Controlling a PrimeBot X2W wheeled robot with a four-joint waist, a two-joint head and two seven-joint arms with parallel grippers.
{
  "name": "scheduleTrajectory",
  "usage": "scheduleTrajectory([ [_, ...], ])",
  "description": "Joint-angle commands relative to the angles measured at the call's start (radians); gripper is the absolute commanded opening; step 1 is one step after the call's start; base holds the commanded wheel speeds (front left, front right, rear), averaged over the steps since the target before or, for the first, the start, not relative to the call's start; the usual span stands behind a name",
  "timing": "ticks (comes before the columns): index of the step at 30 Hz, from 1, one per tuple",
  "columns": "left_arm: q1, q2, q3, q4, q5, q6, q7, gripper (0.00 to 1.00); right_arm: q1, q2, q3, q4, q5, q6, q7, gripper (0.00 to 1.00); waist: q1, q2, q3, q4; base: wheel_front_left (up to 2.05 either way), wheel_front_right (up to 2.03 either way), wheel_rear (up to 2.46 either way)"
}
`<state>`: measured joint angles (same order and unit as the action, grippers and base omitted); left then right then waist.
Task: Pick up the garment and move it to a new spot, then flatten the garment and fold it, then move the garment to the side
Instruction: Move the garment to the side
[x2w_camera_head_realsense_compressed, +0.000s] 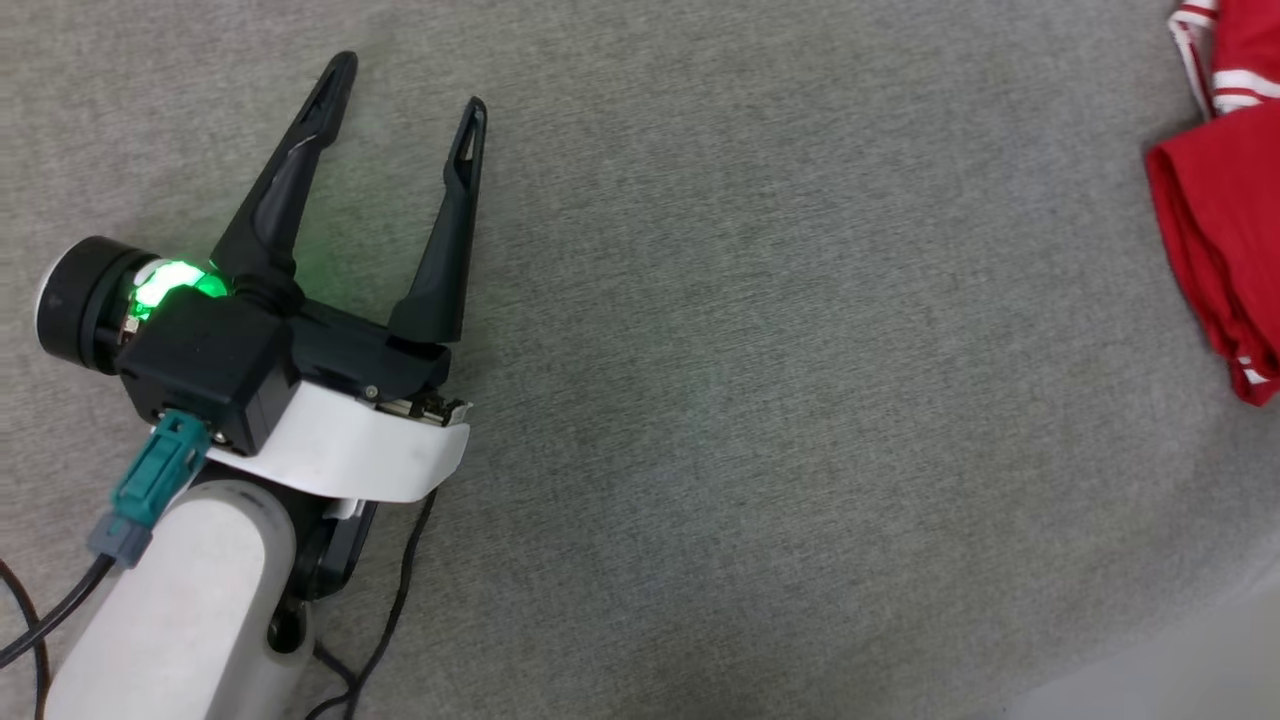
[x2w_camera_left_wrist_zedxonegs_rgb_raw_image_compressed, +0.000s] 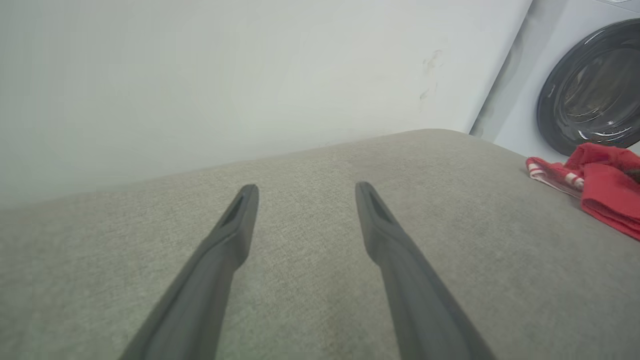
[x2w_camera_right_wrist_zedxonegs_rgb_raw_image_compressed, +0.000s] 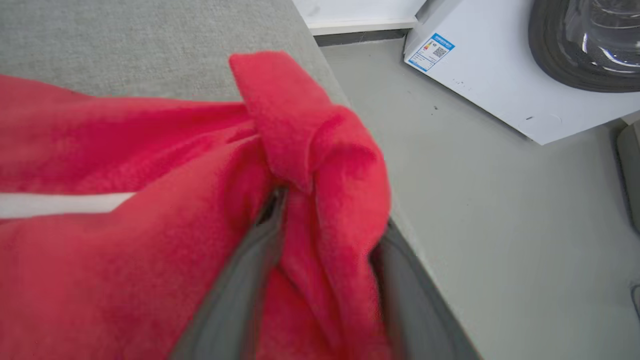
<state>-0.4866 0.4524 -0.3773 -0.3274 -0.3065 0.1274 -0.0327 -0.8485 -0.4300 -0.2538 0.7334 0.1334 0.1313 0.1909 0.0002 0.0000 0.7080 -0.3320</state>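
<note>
Left gripper out over the bare grey surface, jaws spread wide, nothing between them, and nothing touching them; a green light glowing at its wrist; from the left wrist view the same two fingers fan apart over the cloth top, with a pale wall behind. The garment is well apart from that gripper, away at the right edge of the head view; it's bunched, not flat; the part in sight runs up and down that edge, striped trim at the top and a folded red lobe below, the rest cut off by the frame, so its full long axis can't be read. Over on the right wrist view, the right gripper is down in the red cloth; a fold stands up between its two fingers and flops over past the tips; the fingers sit a little apart with fabric packed between them, but whether they're clamping it or only flanking it, I can't tell. One white stripe runs across the red at the left there. The garment lies right at the surface's edge, with the floor just beyond and a washer standing on it.
</note>
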Motion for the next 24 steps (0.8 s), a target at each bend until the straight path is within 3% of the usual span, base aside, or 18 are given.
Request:
scheduleTrajectory([
  [1,-0.008,-0.003,-0.001,0.004,-0.001,0.003,-0.007,1.00,-0.021,0.010,-0.023,0.028,-0.024,-0.001,-0.024,1.00,-0.0002,0.0000,-0.001,0.011,0.00,0.00,0.00],
  [6,0.024,-0.013,0.004,0.037,-0.018,0.012,-0.031,1.00,-0.029,0.005,-0.091,0.102,-0.111,-0.001,-0.100,1.00,-0.0002,0.0000,-0.054,0.021,0.00,0.00,0.00],
  [11,0.093,-0.030,0.023,0.096,-0.054,0.029,-0.086,1.00,0.015,-0.010,-0.075,0.136,-0.177,-0.001,-0.172,1.00,-0.0002,0.0000,-0.179,0.029,0.00,0.00,0.00],
  [18,0.207,-0.066,0.031,0.165,-0.104,0.055,-0.142,1.00,0.122,-0.009,0.041,0.123,-0.164,-0.001,-0.260,1.00,-0.0002,0.0000,-0.370,0.078,0.00,0.00,0.00],
  [24,0.298,-0.095,0.036,0.225,-0.144,0.073,-0.171,1.00,0.264,0.042,0.163,0.037,-0.096,-0.001,-0.309,1.00,-0.0002,0.0000,-0.499,0.146,0.00,0.00,0.00],
])
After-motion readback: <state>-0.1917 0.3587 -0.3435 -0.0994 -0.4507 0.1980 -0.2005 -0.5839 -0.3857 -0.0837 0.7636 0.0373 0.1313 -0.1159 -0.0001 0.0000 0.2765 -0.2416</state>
